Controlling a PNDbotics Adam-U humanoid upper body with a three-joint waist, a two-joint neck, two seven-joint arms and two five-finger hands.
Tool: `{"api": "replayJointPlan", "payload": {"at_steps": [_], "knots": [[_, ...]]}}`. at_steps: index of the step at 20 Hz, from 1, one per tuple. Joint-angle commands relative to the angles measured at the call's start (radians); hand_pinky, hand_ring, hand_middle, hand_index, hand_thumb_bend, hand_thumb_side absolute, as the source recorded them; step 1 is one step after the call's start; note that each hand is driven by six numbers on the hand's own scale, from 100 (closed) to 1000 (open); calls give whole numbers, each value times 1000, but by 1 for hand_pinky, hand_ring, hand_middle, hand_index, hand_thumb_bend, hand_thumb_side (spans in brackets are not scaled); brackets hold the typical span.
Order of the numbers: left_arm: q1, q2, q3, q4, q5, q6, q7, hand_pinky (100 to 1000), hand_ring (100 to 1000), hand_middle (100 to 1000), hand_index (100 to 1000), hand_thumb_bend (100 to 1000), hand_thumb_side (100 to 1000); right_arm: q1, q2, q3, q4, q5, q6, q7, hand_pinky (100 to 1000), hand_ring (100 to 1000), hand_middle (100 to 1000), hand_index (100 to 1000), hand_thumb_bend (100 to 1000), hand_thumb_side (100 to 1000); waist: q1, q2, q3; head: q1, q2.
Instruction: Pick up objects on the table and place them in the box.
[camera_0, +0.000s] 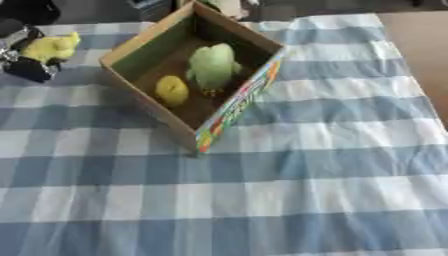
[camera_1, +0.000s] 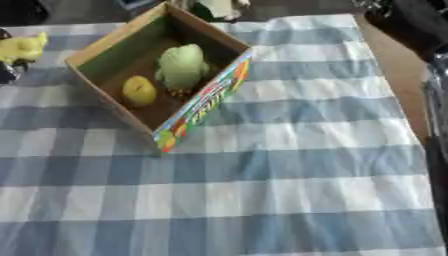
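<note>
My left hand (camera_0: 26, 55) sits at the upper left edge of the frame, dark with silver parts, and my fingers are curled round a yellow toy (camera_0: 52, 46). The toy is soft-looking, lumpy, and pokes out above and to the right of my hand. It is held just left of the box (camera_0: 149, 45), apart from its wall, over the checked cloth (camera_0: 306, 175).

The box stands in the upper middle of the frame, turned at an angle so one corner points toward the lower middle. Its outside is plain cardboard on the left wall and brightly printed on the right wall. Its top is open. Inside lie two things: a pale green toy (camera_0: 213, 65) toward the far right side, and a small yellow ball (camera_0: 172, 90) below and left of it, nearer the left wall. The two sit close together; I cannot tell whether they touch.

The blue and white cloth covers the surface across the whole lower part of the frame.

A dark shape runs down the right edge of the right eye view; I cannot tell whether it is my right arm, and no right hand shows.
</note>
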Motion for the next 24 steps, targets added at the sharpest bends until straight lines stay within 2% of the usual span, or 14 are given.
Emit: {"api": "replayJointPlan", "payload": {"at_steps": [1, 7, 14, 17, 24], "knots": [[-20, 24, -6, -53, 26, 14, 47, 377, 567, 495, 615, 100, 282, -8, -8, -9, -11, 3, 4, 0, 833, 833, 496, 847, 453, 784, 2, -37, 2, -7, 7], [-39, 4, -44, -169, 55, 0, 88, 365, 557, 487, 603, 100, 313, -6, -4, -7, -16, 1, 9, -2, 833, 833, 496, 847, 451, 782, 7, -49, 2, -27, 24], [-75, -112, -124, -341, 59, -30, 51, 370, 566, 498, 618, 100, 316, -7, 10, -1, -21, -2, 14, 1, 833, 833, 496, 847, 449, 782, 13, -60, -5, -38, 34], [-85, -168, -153, -341, 48, -37, 23, 374, 570, 502, 623, 100, 309, -6, 17, -1, -25, -4, 19, 2, 834, 833, 496, 847, 449, 782, 16, -64, -11, -34, 32], [-104, -265, -193, -257, 8, -56, 10, 380, 579, 513, 632, 100, 290, -3, 26, 2, -34, -7, 28, 5, 834, 833, 495, 847, 448, 782, 26, -71, -19, -30, 28]]}}
